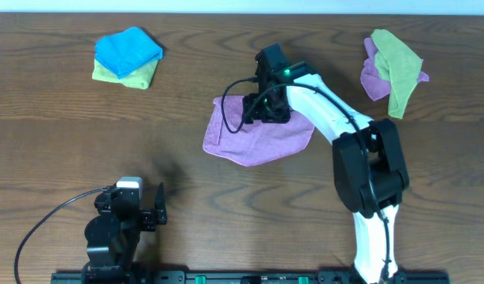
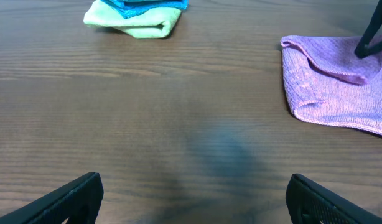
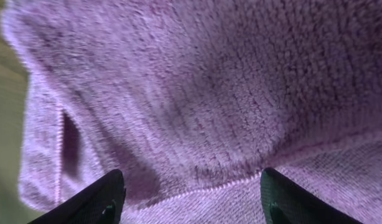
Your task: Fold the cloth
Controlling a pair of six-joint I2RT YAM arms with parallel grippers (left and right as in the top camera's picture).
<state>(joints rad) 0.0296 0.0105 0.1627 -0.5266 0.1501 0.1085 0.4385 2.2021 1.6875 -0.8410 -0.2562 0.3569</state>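
The fingers (image 2: 73,199) of the left end effector (image 2: 194,193) sit at the bottom corners of the left wrist view. They are spread wide with nothing between them but bare wooden surface (image 1: 68,134). This arm is low at the near-left edge, well apart from every cloth, and appears parked out of the way while the other arm works.

At the far left a blue cloth (image 1: 128,49) lies folded on a folded green cloth (image 1: 141,77). The neat stack looks like finished work set aside. The left wrist view cuts off its top.

The task's piece, the purple cloth (image 1: 258,138), lies in the middle of the surface. It is mostly flat, with its far-left corner rucked into a low ridge. The right end effector (image 1: 266,106) is down over its far edge with fingers apart, and the right wrist view is filled with purple pile and a hem running between them. I judge it is placed to take that edge and carry it over for a fold.

At the far right a second green cloth (image 1: 396,67) is draped loosely over another purple one (image 1: 374,79), both crumpled and probably waiting their turn.

The black wrist hides the cloth's far edge from above. Whether the fingertips touch the fabric cannot be told, because the close view is blurred at its left side. The left wrist view crops the cloth's right part.
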